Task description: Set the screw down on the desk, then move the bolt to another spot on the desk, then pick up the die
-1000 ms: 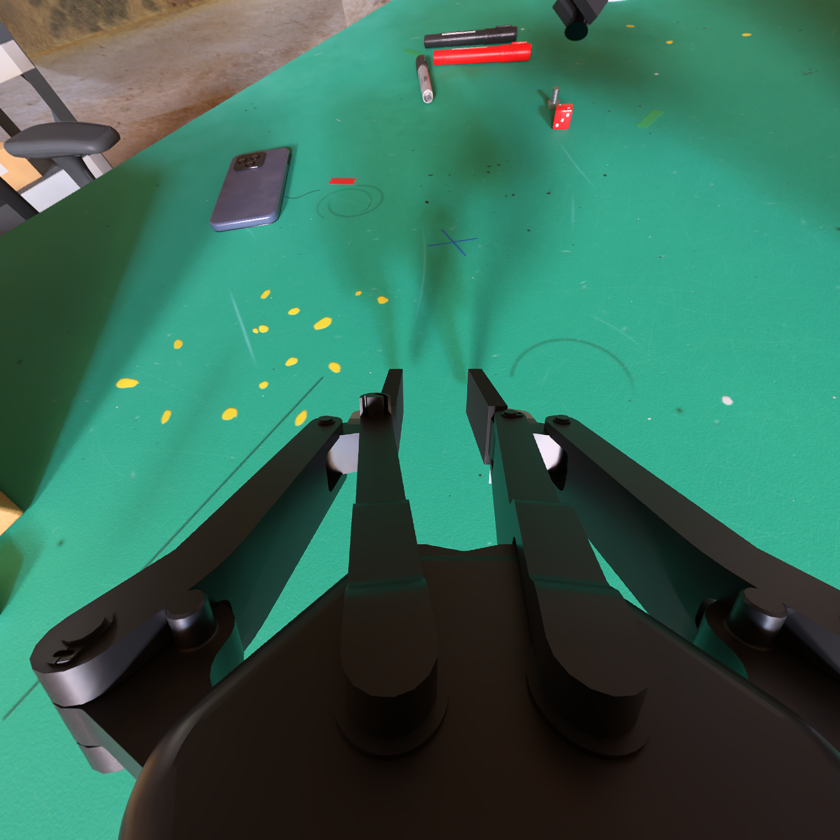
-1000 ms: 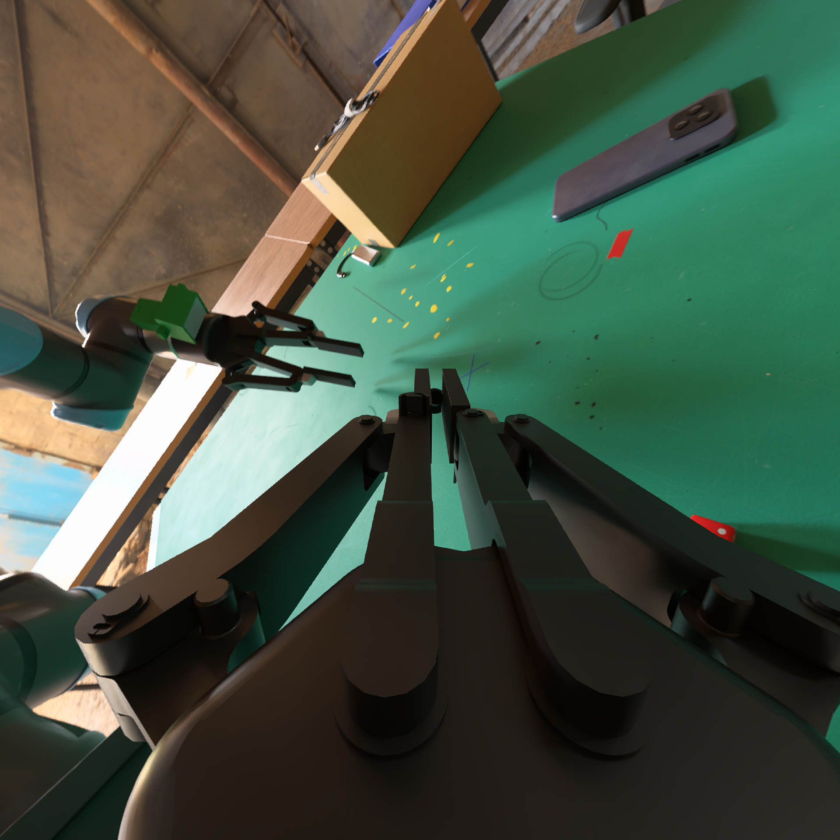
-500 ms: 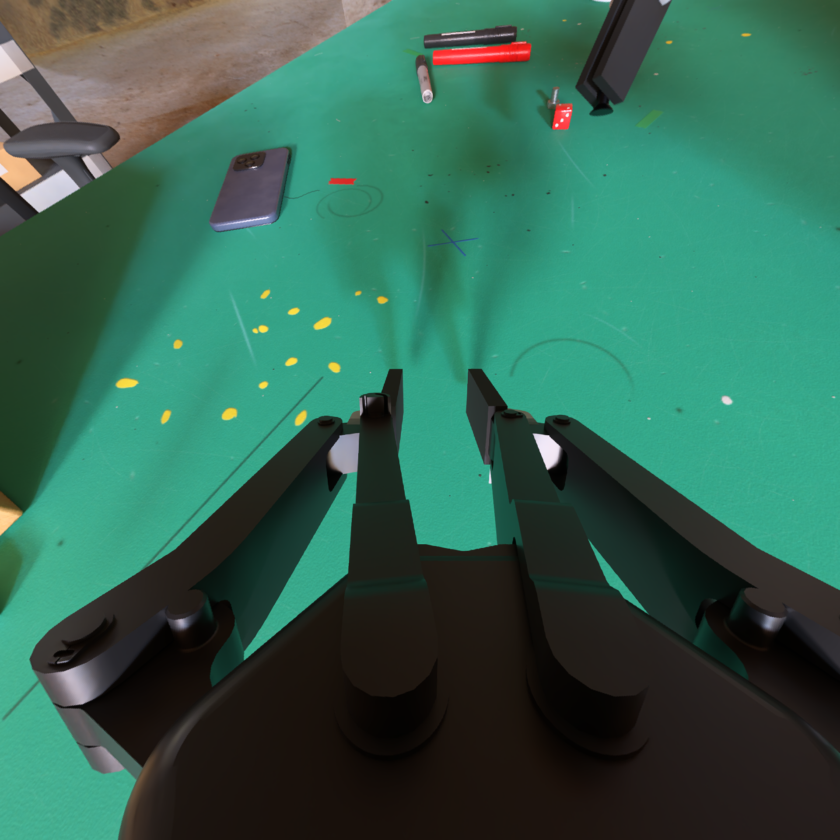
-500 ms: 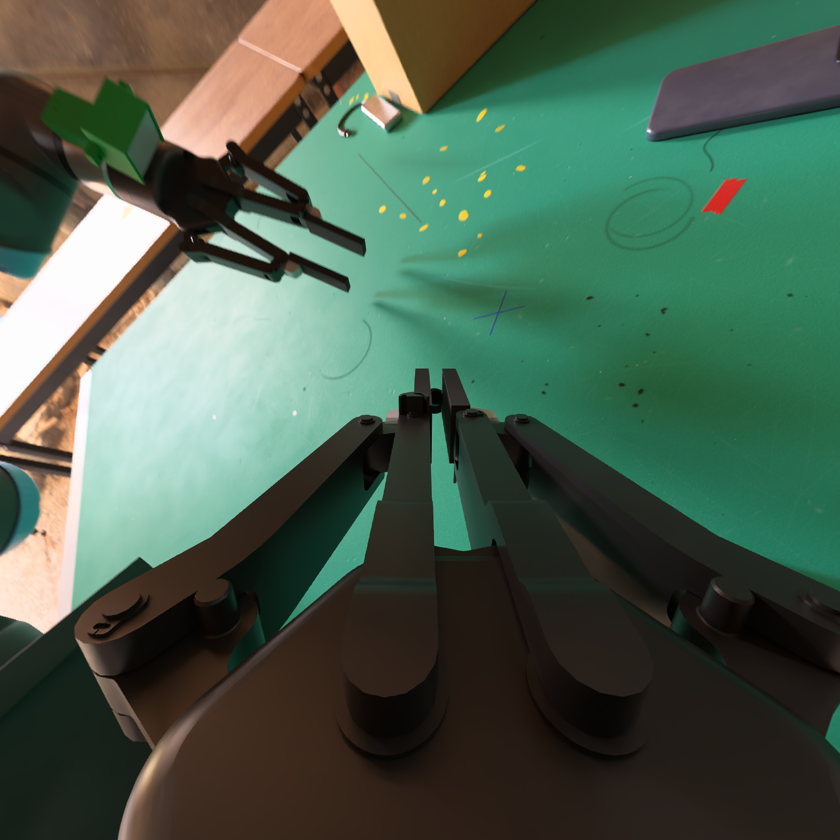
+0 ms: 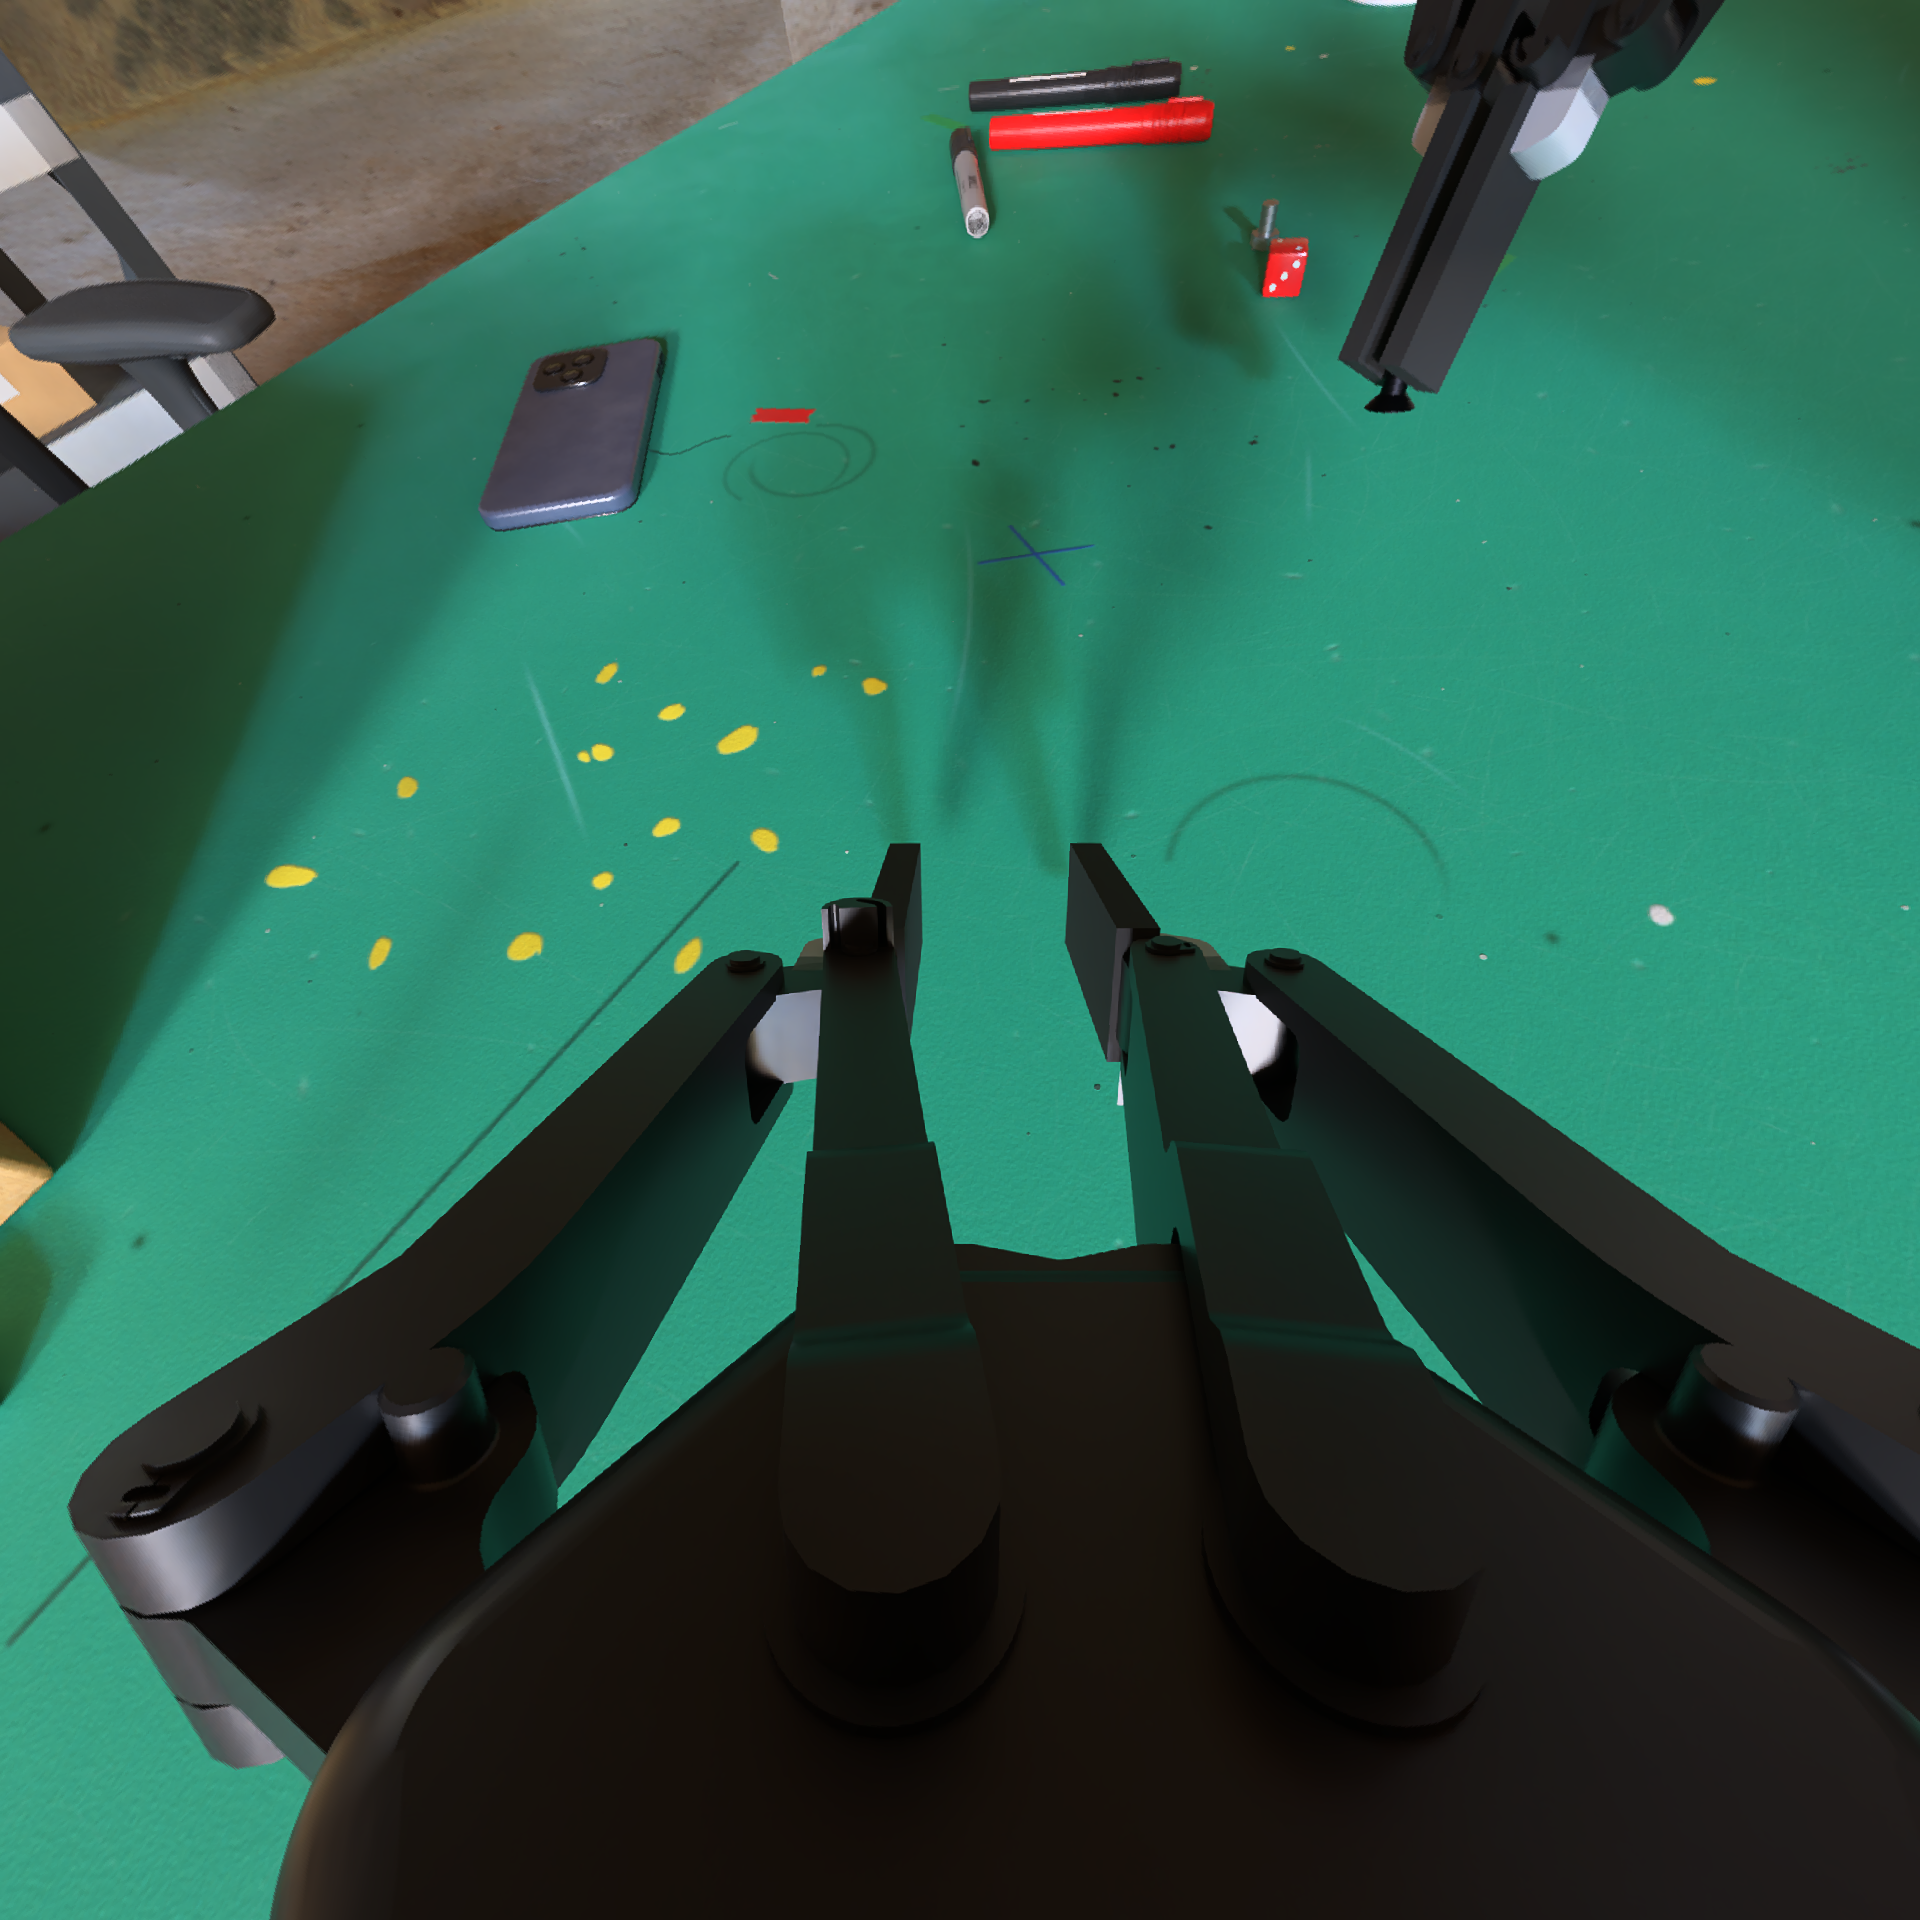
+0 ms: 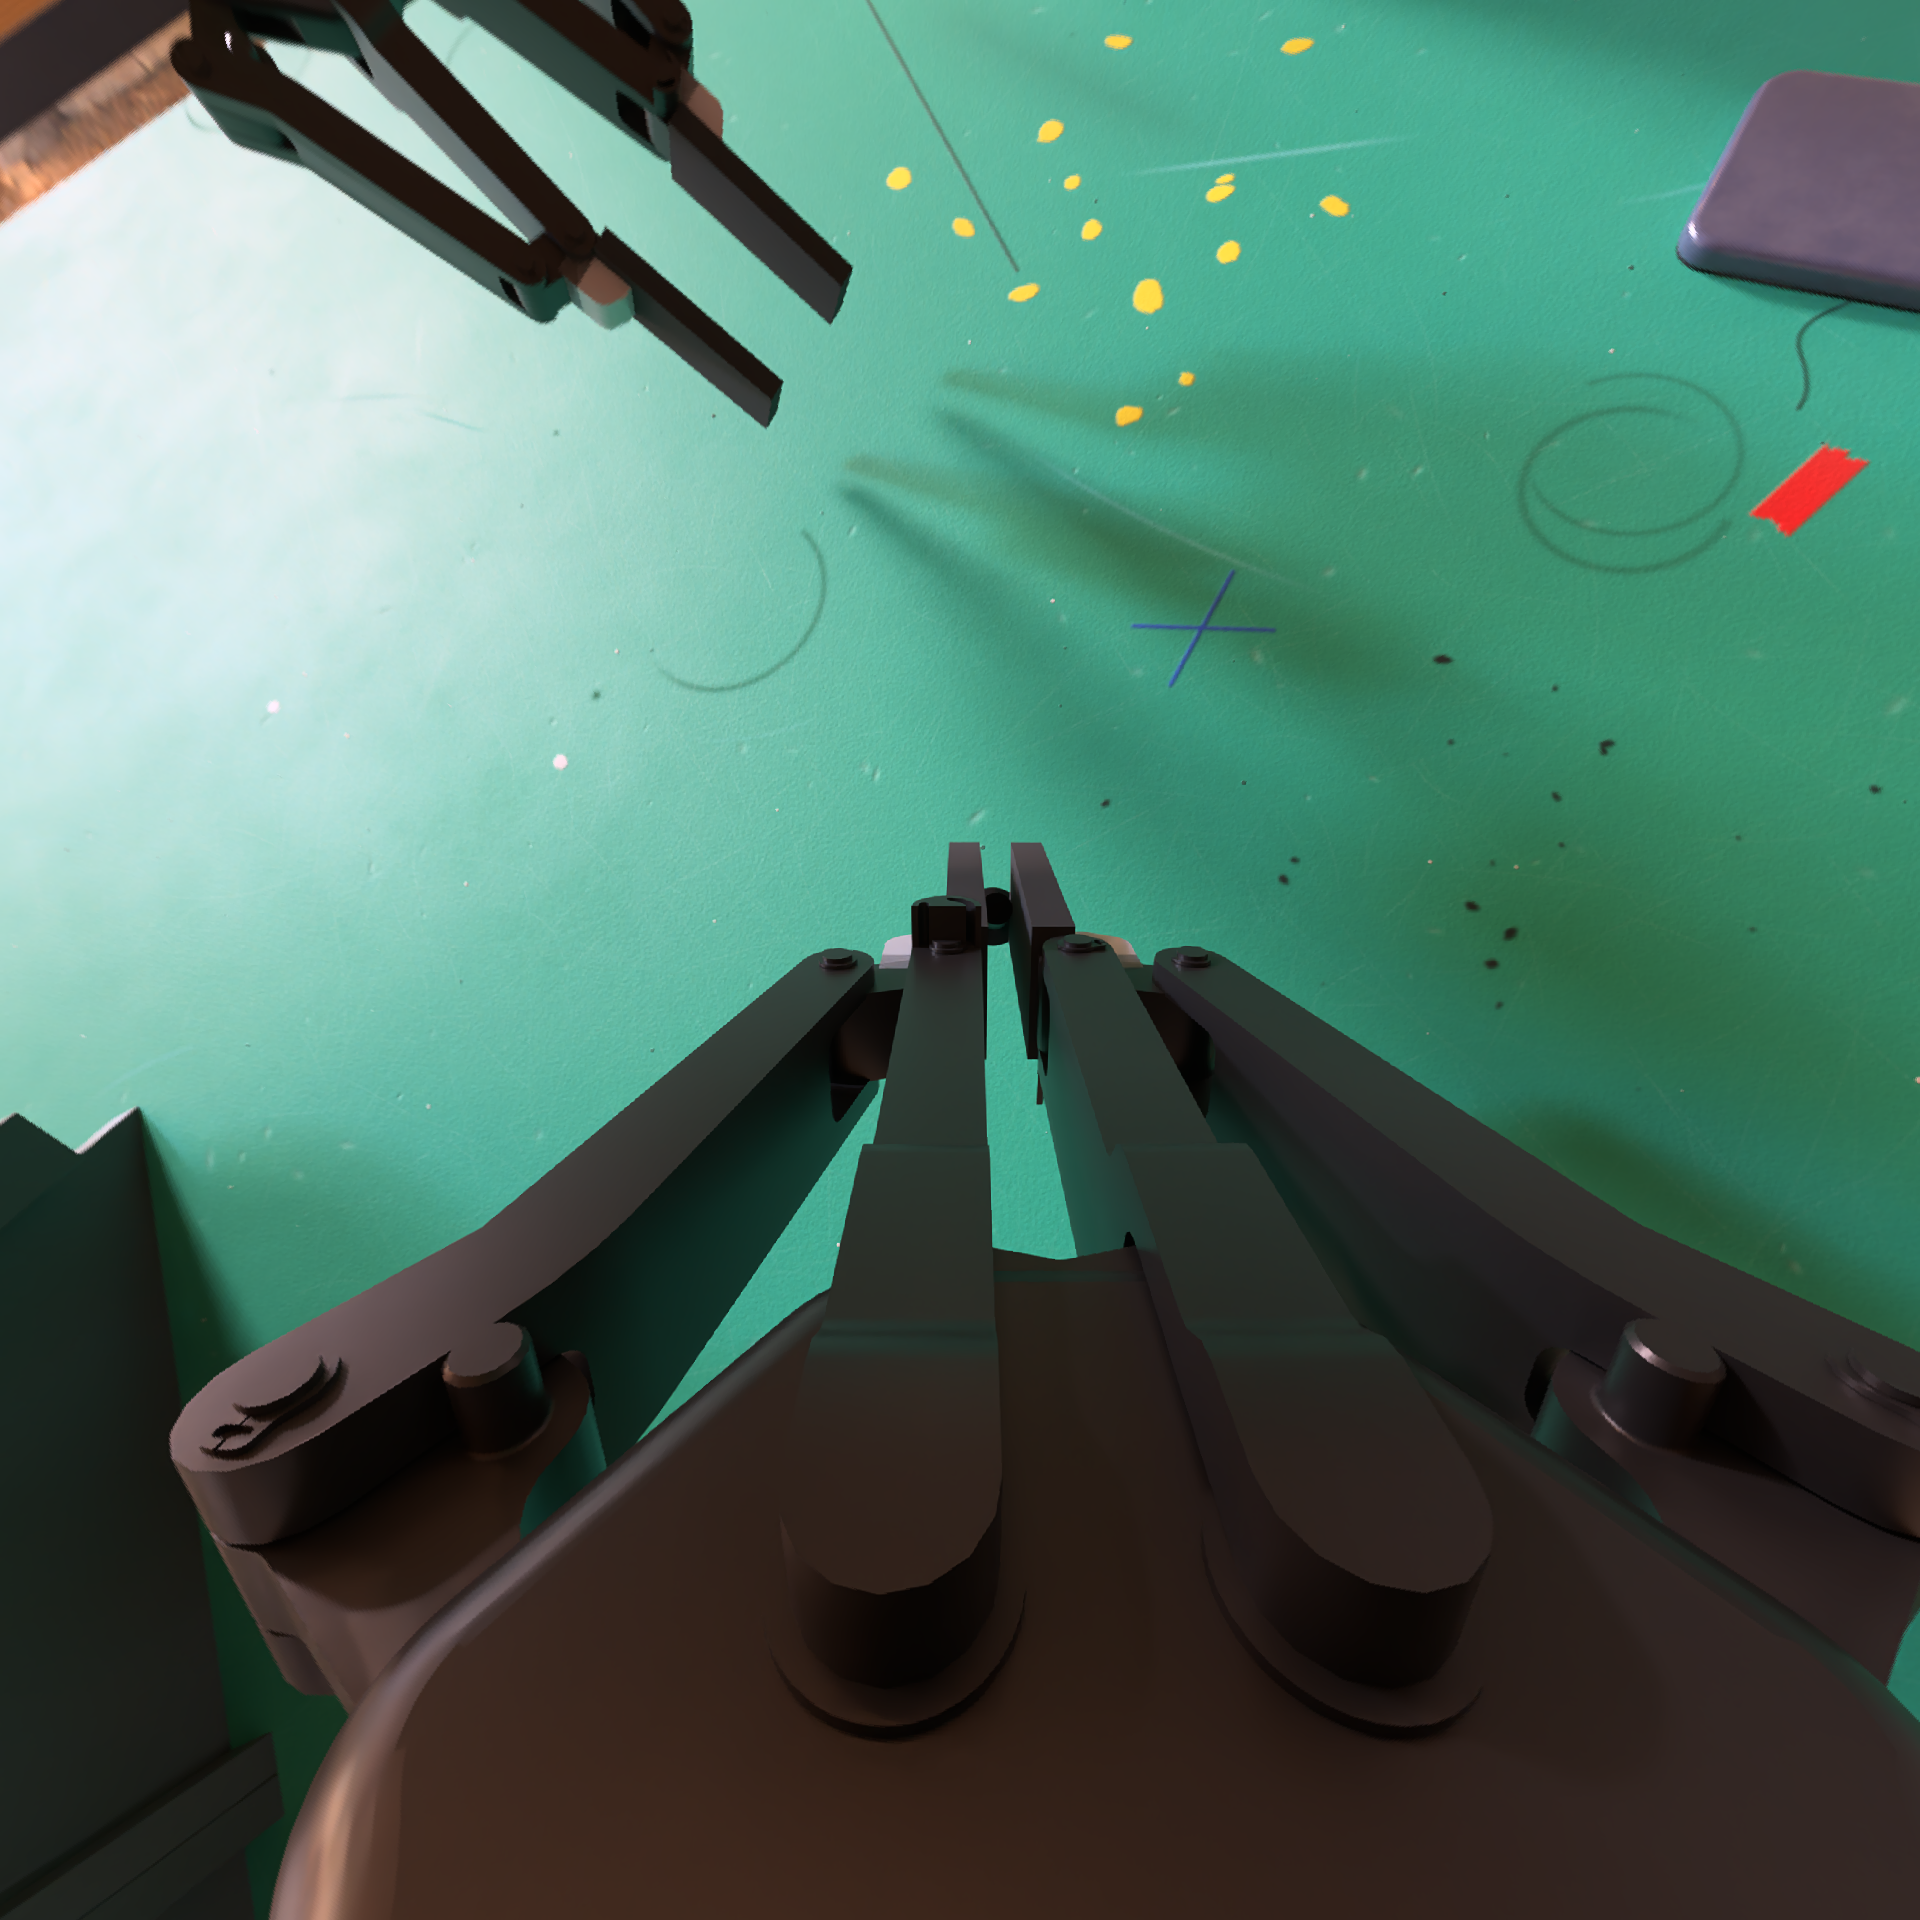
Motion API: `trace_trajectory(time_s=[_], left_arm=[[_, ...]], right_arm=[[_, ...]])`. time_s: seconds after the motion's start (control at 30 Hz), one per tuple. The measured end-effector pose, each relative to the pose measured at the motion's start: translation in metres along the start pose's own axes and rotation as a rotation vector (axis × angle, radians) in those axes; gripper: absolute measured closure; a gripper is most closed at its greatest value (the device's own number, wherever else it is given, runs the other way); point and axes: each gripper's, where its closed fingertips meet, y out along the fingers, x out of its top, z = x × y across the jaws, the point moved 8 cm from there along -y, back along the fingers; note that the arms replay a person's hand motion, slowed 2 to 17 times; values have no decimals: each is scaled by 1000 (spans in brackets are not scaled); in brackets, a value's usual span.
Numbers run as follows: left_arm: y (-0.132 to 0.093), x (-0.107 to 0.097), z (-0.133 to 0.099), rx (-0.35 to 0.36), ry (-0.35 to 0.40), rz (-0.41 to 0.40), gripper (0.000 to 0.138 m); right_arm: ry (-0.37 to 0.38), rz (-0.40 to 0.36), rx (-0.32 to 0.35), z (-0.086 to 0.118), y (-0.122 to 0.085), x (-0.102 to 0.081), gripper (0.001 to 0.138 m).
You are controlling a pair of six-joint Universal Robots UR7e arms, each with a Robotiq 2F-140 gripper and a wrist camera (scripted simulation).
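My right gripper [image 6: 995, 862] is shut on a small black screw [image 6: 997, 906] pinched between its fingertips. It also shows in the left wrist view [image 5: 1392, 364] at the upper right, pointing down, with the screw's head [image 5: 1387, 397] sticking out just above the green desk [image 5: 1558, 644]. A red die [image 5: 1285, 268] lies on the desk to its left. A grey bolt [image 5: 1265, 220] stands right behind the die. My left gripper [image 5: 992, 883] is open and empty, hovering over the desk's near middle. It shows in the right wrist view [image 6: 805, 343] at the top left.
A dark phone [image 5: 577, 431] lies at the left, with a red tape strip [image 5: 781, 416] beside it. A black marker [image 5: 1075, 85], a red marker [image 5: 1099, 125] and a grey pen [image 5: 968, 185] lie at the far edge. A chair armrest [image 5: 140, 322] is beyond the desk's left edge.
My right gripper has come down toward the desk with the screw and tilted to face the surface. The left gripper has not moved.
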Motion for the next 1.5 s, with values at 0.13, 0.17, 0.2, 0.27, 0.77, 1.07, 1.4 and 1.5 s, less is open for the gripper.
trace_trajectory(time_s=[0.13,0.17,0.2,0.27,0.77,1.07,1.4,1.5], left_arm=[[0,0,0,0,0,0,101],[0,0,0,0,0,0,101],[0,0,0,0,1,1,101],[0,0,0,0,1,1,100],[0,0,0,0,1,2,100],[0,0,0,-1,0,2,100],[0,0,0,-2,-1,3,100],[0,0,0,-2,-1,3,100]], right_arm=[[-35,30,-29,3,5,0,131],[-39,38,-33,4,6,-1,131],[-43,45,-37,4,7,-1,131],[-48,60,-45,5,8,-2,131],[-31,128,-47,3,14,-7,131],[-19,163,-62,0,16,-13,131],[-7,185,-64,-2,18,-18,131],[-3,184,-62,-2,18,-19,131]])
